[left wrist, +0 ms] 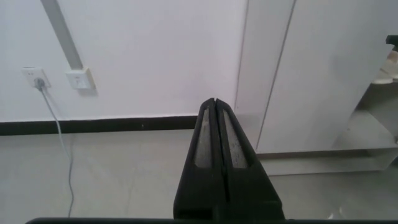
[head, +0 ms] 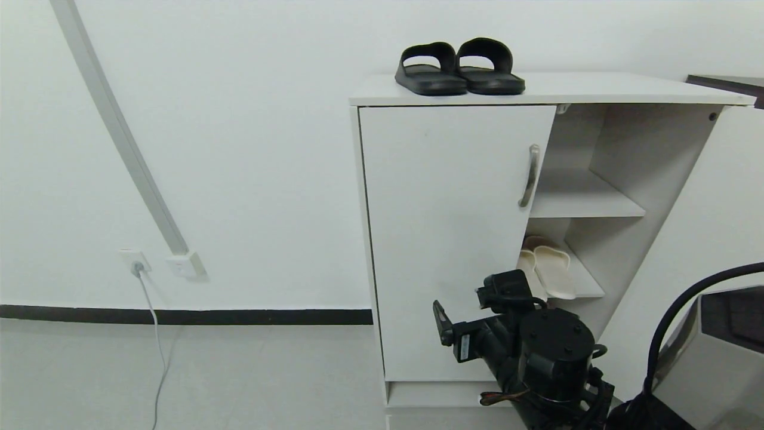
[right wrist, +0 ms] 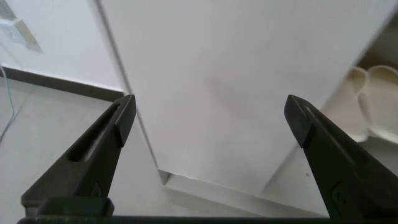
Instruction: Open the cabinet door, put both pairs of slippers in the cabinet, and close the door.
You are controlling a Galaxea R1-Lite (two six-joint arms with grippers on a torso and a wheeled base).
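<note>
Right jaws wide apart on the low, forward right arm [head: 543, 352]; left jaws tight together.

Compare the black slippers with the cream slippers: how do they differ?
The black slippers sit on the cabinet top; the cream slippers lie inside on a lower shelf. The black slippers are in full view; the cream slippers are partly hidden by the closed door. Each pair lies side by side.

white wall [head: 268, 149], blk skirting [head: 179, 315], grey floor [head: 239, 370]
</note>
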